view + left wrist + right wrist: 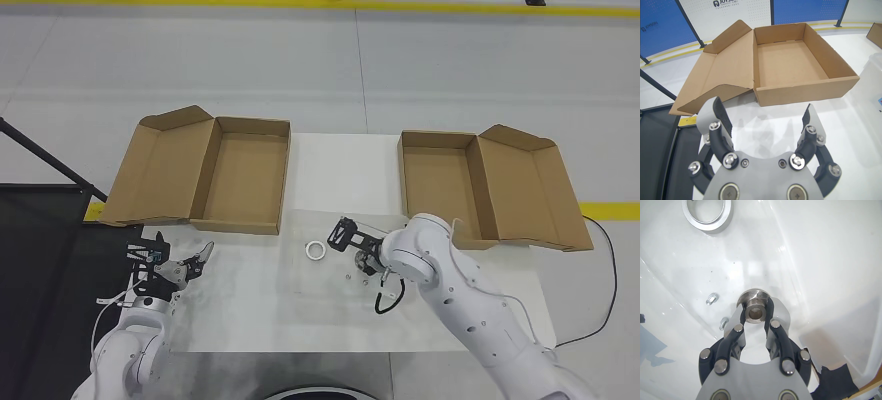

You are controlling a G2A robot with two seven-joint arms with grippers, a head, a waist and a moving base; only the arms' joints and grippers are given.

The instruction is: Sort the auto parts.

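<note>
Steel hub (pixel 753 297) looks heavy and slick. Your right gripper (pixel 756 311) is pinched on its neck, a good spot. Meanwhile your left gripper (pixel 763 106) is wide open, empty.

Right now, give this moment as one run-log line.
right gripper: shut on flanged bushing | left gripper: open, empty | metal ring, two bolts: lying loose
</note>
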